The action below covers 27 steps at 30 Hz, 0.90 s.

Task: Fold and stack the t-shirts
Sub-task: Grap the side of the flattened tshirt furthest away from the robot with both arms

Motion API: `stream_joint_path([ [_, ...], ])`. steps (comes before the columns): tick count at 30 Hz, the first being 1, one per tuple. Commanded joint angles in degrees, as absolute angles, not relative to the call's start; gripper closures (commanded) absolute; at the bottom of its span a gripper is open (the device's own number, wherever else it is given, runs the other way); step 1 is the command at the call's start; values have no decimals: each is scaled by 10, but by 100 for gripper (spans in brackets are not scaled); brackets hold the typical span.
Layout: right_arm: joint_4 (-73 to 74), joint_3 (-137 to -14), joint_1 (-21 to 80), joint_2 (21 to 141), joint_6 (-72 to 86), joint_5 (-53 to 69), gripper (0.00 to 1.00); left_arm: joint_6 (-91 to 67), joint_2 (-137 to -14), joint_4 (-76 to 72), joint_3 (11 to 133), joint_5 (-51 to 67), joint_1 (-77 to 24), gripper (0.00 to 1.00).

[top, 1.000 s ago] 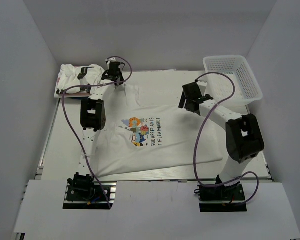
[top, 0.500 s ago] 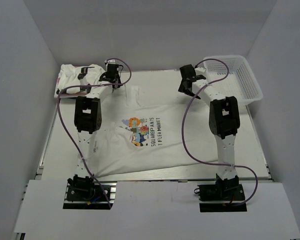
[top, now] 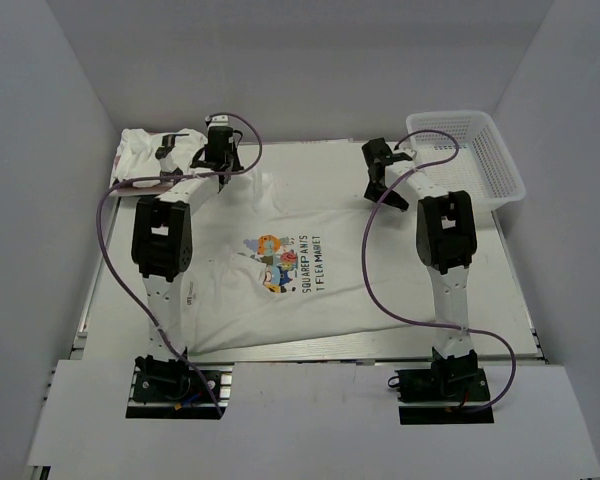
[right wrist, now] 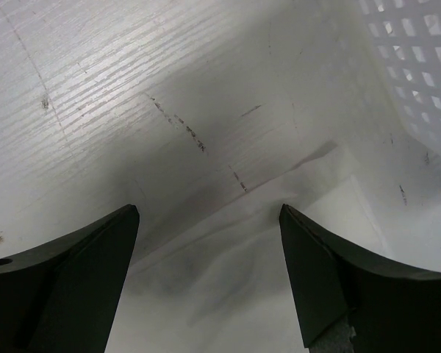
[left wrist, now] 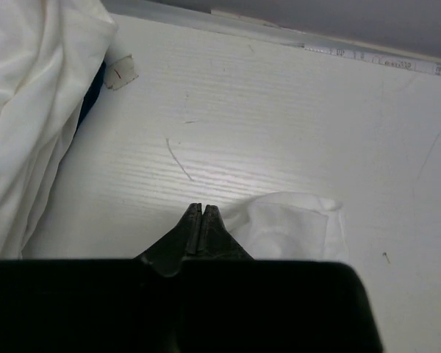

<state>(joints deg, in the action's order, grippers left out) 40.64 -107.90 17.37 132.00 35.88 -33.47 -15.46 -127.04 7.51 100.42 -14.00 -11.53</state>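
Left end effector (left wrist: 195, 215) was closed tip to tip, no cloth seen between; a sleeve of the printed t-shirt (top: 330, 290) lay just right of it. Right end effector (right wrist: 209, 220) was wide open, holding nothing, over the shirt's side edge near the hem.

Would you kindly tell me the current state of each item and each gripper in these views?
printed t-shirt: spread flat, print up, not folded.
other t-shirts: rumpled heap at the far left corner.
mesh basket: upright, looks empty.
left gripper: shut, next to a cloth corner; whether it pinches cloth is unclear.
right gripper: open, above the printed t-shirt's edge by the basket.
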Motion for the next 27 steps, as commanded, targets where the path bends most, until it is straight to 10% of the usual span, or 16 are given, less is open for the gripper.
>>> stream_joint_path([
  [1,430,-1087,168,1333,371,-346,18,-149,-1183,33,942,-127,-119,100],
  [8,413,-1034,167,1314,366,-334,30,-149,-1103,-13,828,-117,-119,100],
  [14,422,-1007,171,1280,382,-344,78,-154,-1016,-52,747,-97,-119,100],
  [19,368,-945,172,1216,383,-351,98,-154,-969,-62,700,-75,-124,100],
  [27,333,-870,177,1129,377,-363,100,-213,-826,-72,539,-55,-124,100],
])
